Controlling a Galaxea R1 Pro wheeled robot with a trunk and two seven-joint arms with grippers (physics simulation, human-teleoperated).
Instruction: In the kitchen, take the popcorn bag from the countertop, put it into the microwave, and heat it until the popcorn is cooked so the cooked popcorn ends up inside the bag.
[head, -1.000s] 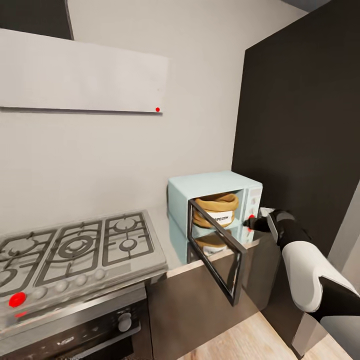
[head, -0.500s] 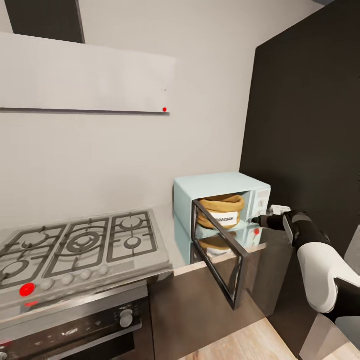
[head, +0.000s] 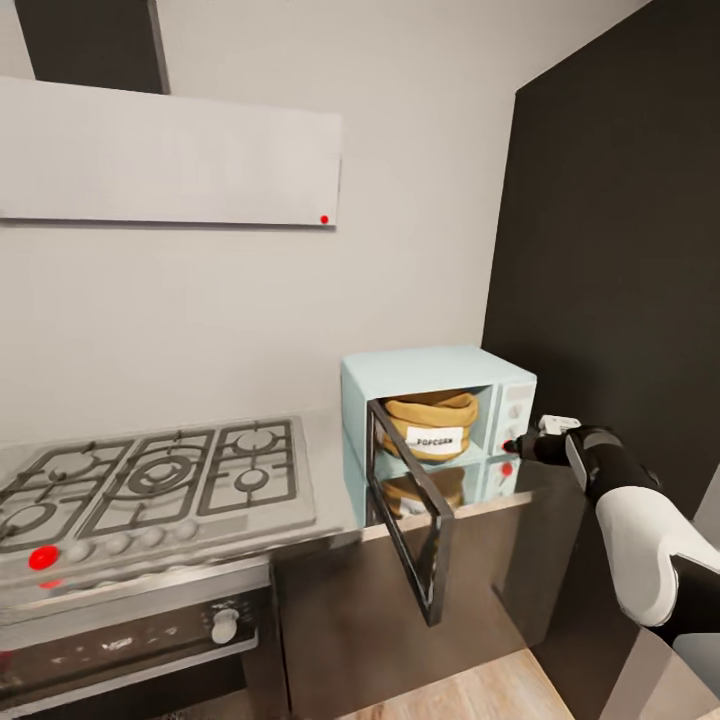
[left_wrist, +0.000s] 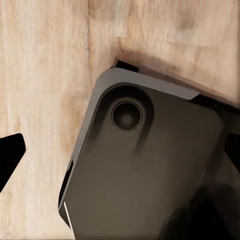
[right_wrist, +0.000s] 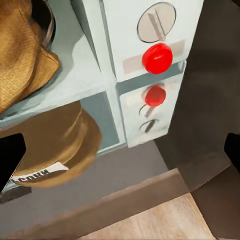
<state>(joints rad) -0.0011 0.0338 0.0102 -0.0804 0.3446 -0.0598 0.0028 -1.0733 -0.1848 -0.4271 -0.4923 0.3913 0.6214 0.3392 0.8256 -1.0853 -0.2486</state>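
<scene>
The pale blue microwave (head: 440, 372) stands on the grey countertop (head: 325, 455) with its dark glass door (head: 412, 520) swung open towards me. Inside it sits the tan popcorn bag (head: 430, 420), upright, its white label facing out. The popcorn itself is hidden. My right gripper (head: 520, 447) is open, just in front of the microwave's knob panel. In the right wrist view it (right_wrist: 120, 155) faces the red button (right_wrist: 157, 57), with the popcorn bag (right_wrist: 20, 60) off to one side. My left gripper (left_wrist: 120, 155) is open and empty over the wooden floor.
A gas hob (head: 150, 490) with black grates lies left of the microwave, a dark oven (head: 130, 640) under it. A tall dark cabinet (head: 620, 250) rises right of the microwave. The shiny worktop mirrors the bag and button. The robot's dark base (left_wrist: 145, 170) is under the left gripper.
The head view has shifted. The microwave door's free edge has swung left, opening wider. My right gripper has stayed by the knob panel.
</scene>
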